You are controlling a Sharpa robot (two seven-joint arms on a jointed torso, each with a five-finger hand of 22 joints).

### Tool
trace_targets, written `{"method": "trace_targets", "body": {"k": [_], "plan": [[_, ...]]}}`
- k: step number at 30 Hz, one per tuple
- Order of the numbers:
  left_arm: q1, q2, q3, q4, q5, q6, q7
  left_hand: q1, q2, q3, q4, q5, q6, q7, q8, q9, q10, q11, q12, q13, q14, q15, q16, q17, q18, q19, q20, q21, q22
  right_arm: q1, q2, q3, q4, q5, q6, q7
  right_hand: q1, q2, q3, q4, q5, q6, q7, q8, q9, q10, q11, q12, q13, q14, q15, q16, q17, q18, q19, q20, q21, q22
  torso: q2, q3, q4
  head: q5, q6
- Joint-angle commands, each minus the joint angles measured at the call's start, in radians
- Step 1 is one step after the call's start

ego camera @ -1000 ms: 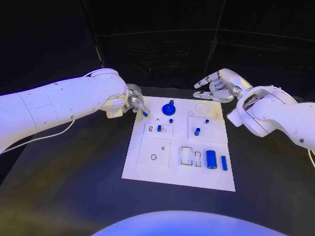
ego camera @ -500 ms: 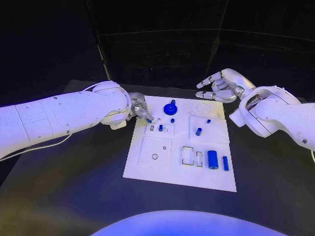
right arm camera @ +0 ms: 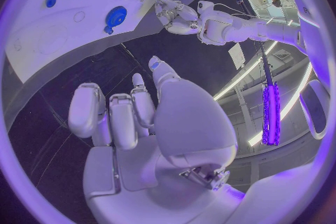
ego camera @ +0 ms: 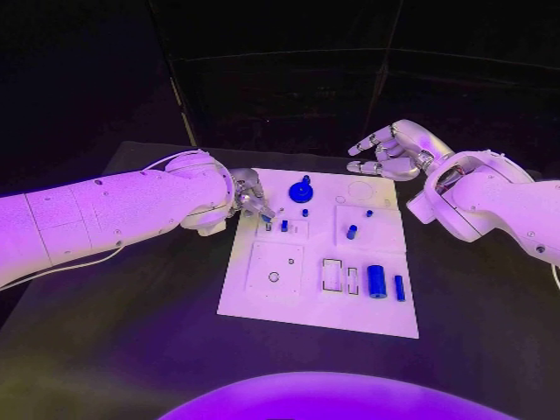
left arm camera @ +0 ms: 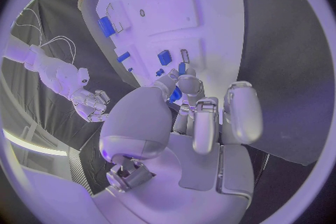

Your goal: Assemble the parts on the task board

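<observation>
The left hand (ego camera: 250,199) is pinching a small blue part (ego camera: 266,217) at its fingertips, hovering just over the far-left socket block (ego camera: 280,229) of the task board (ego camera: 286,311); the part's long axis is hard to read. The right hand (ego camera: 388,150) (far corner, well apart) is hanging spread, holding nothing. The black bench (ego camera: 129,341) is lying bare around the board.

Black surface (ego camera: 129,350) spans lower two thirds of head view, matte, faint sheen near bottom. Dark wall panels (ego camera: 280,87) behind, across upper frame, split by thin pale seams: two near-vertical, one horizontal. Bright light strip (right arm camera: 271,115) at right of right wrist view. Loose pale cables (left arm camera: 42,45) at upper left of left wrist view.
</observation>
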Motion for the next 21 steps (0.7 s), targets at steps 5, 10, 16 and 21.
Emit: {"method": "trace_targets", "body": {"k": [5,10,16,21], "plan": [[-0.003,0.005,0.0,-0.006,-0.029,0.024,-0.028,0.003,0.011,0.062,-0.058,0.005,0.001,-0.009,0.006,0.055,0.003,-0.003,-0.004,-0.001,0.106,-0.008,0.003,0.263,0.005,0.006,-0.005,0.002,0.0,0.002,0.0,0.001,0.002,0.002,0.006,0.001,0.0,0.003,-0.005,0.003,0.004,0.0,0.002,0.002,-0.001,-0.006,-0.001,-0.001,0.001,0.051,-0.005,-0.003,0.017,0.006,-0.004,0.002,-0.004,-0.001,0.0,-0.0002,-0.0004,0.0,0.0],[-0.006,0.013,-0.001,-0.011,-0.031,0.033,-0.033,0.003,0.011,0.062,-0.058,0.005,0.001,-0.009,0.006,0.055,0.003,-0.003,-0.004,-0.001,0.106,-0.008,0.003,0.263,0.005,0.006,-0.005,0.002,0.0,0.002,0.001,0.001,0.002,0.002,0.006,0.002,0.0,0.003,-0.005,0.003,0.004,0.0,0.002,0.002,-0.001,-0.006,-0.001,-0.001,0.001,0.051,-0.005,-0.003,0.017,0.006,-0.004,0.002,-0.004,-0.001,0.0,-0.0003,0.0007,-0.001,0.0],[-0.007,0.017,-0.001,-0.012,-0.031,0.038,-0.034,-0.003,0.01,0.068,-0.057,0.005,0.001,-0.009,0.008,0.057,0.005,-0.003,-0.002,0.001,0.106,-0.009,0.003,0.263,0.005,0.006,-0.005,0.001,0.0,0.002,0.002,0.001,0.002,0.002,0.006,0.002,0.0,0.003,-0.005,0.003,0.004,0.0,0.002,0.002,-0.001,-0.006,-0.001,-0.001,0.001,0.051,-0.005,-0.003,0.017,0.006,-0.004,0.002,-0.004,-0.001,0.001,0.0,-0.0002,-0.002,-0.002],[-0.008,0.017,-0.001,-0.012,-0.031,0.042,-0.034,-0.004,0.01,0.069,-0.057,0.005,0.001,-0.009,0.009,0.058,0.008,-0.003,0.004,0.009,0.106,-0.009,0.003,0.263,0.005,0.006,-0.005,0.001,-0.001,0.002,0.002,0.001,0.001,0.002,0.006,0.002,0.0,0.003,-0.005,0.003,0.004,0.0,0.002,0.002,-0.001,-0.006,-0.001,-0.001,0.001,0.051,-0.005,-0.003,0.017,0.006,-0.004,0.002,-0.004,-0.001,0.0,-0.0002,0.0004,-0.003,-0.004]]}}
